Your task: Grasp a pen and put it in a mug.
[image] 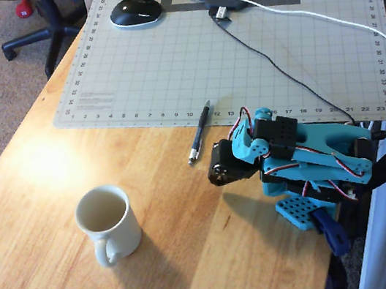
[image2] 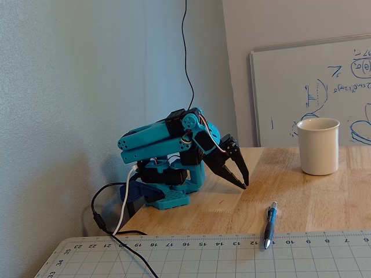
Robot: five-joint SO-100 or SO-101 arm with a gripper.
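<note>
- Arm [image2: 168,156]: teal and black, folded low over its own base at the table's edge. Judged to be a rest pose, since nothing is carried and no reach is under way.
- Gripper [image2: 242,178]: black fingers pointing down at the tabletop; in the fixed view the two tips are shut together, and nothing is between them. It hangs near the pen but apart from it.
- Pen [image: 200,132]: lies flat, half on the wooden table [image: 57,174] and half on the grey cutting mat [image: 237,55], crossing the mat's ruled edge at a slant. Free of other things on both sides, so a grasp across its barrel looks unobstructed.
- Pen, appearance: slim, dark barrel; silvery end resting on the wood in the overhead view. In the fixed view [image2: 270,225] a bluish glint shows at its far end. It lies low on the surface, so the fingers would need to come down nearly to the table.
- Mug [image: 108,222]: cream-white, upright, mouth open upward, empty as far as the overhead view shows; loop handle toward the table's near edge in that view. Well apart from pen and arm, on bare wood.
- Task standing: pen not yet grasped, mug untouched.
- Other items: computer mouse [image: 135,11] and cables [image: 277,71] on the mat, clear of the pen.
</note>
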